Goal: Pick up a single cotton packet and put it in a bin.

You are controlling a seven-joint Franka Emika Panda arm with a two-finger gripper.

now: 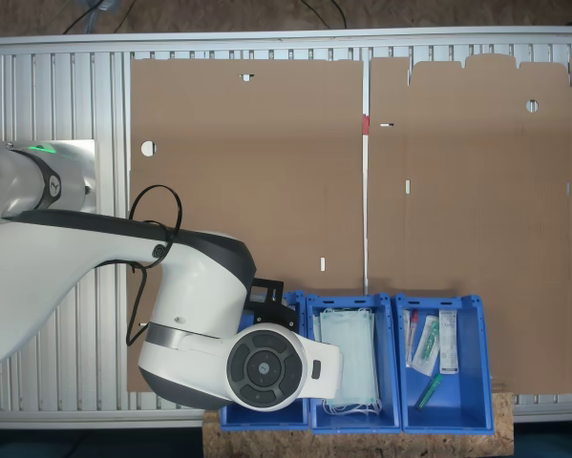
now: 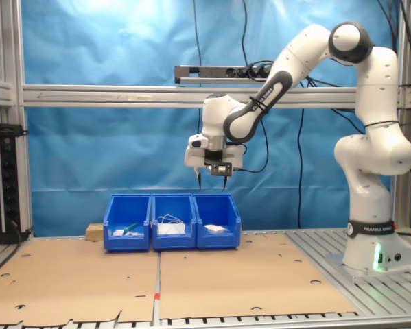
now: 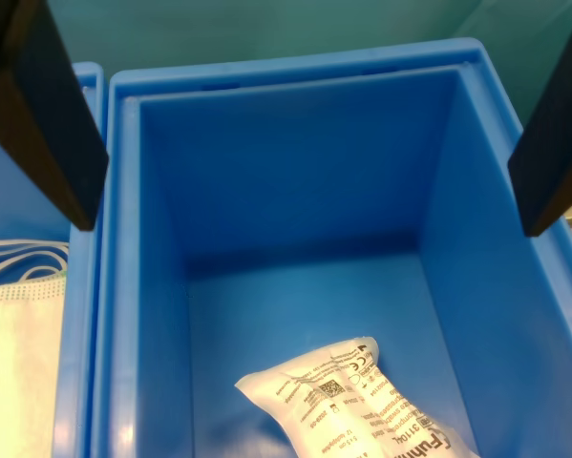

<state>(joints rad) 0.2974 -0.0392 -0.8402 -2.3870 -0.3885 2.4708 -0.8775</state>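
End effector [image 2: 210, 182] above cotton packet [image 3: 362, 405]

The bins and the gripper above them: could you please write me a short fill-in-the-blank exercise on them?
1. The gripper hangs with its fingers ____ and nothing between them.
2. The packet lies inside a ____ bin.
3. The row holds ____ bins.
4. The middle bin holds face ____.

Missing words: open; blue; three; masks

The bin [image 3: 295, 191] looks like smooth blue plastic, holding a crinkled, slightly glossy white cotton packet [image 3: 362, 405].
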